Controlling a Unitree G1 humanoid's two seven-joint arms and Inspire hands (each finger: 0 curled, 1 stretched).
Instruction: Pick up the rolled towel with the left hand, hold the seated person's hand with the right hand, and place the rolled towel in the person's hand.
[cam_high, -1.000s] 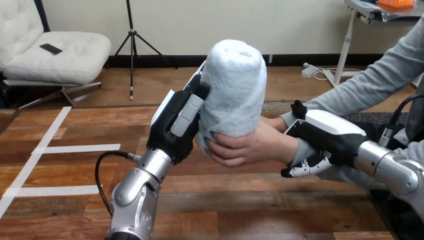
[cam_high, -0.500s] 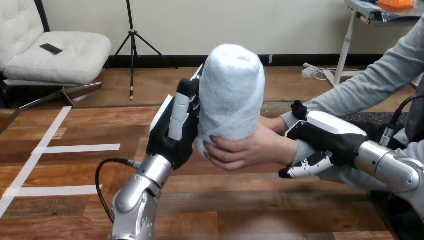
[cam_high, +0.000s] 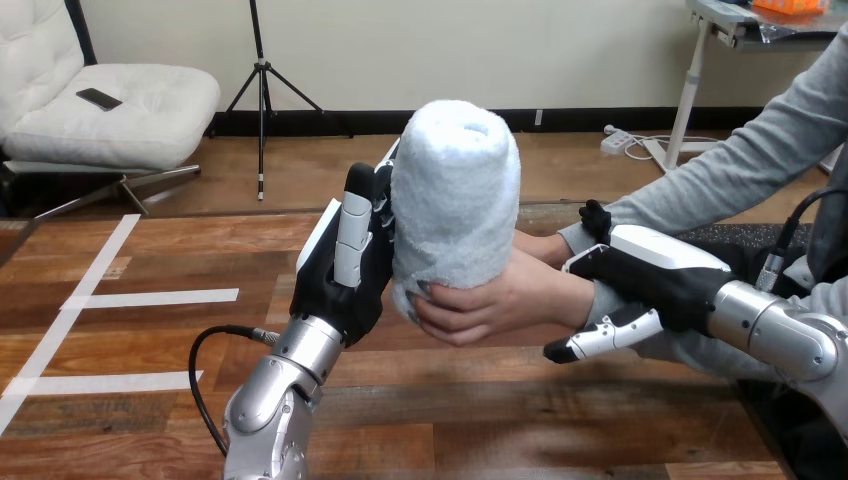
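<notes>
The rolled towel (cam_high: 455, 200), white and fluffy, stands upright just right of the frame's centre, raised above the wooden table (cam_high: 150, 340). The person's hand (cam_high: 500, 305) reaches in from the right and wraps round the towel's lower end, fingertips showing on its near side. The left hand (cam_high: 340, 270) stands directly to the towel's left, palm toward it. Its fingers (cam_high: 352, 225) are straight, pointing up and lying against the towel's side rather than closing round it. The silver left forearm (cam_high: 275, 400) rises from the bottom edge. At right of centre, the right hand (cam_high: 655, 265) is opening around the person's wrist (cam_high: 597, 300), with its thumb over the far side and its fingers underneath. The person's grey sleeve (cam_high: 740, 170) runs to the upper right.
</notes>
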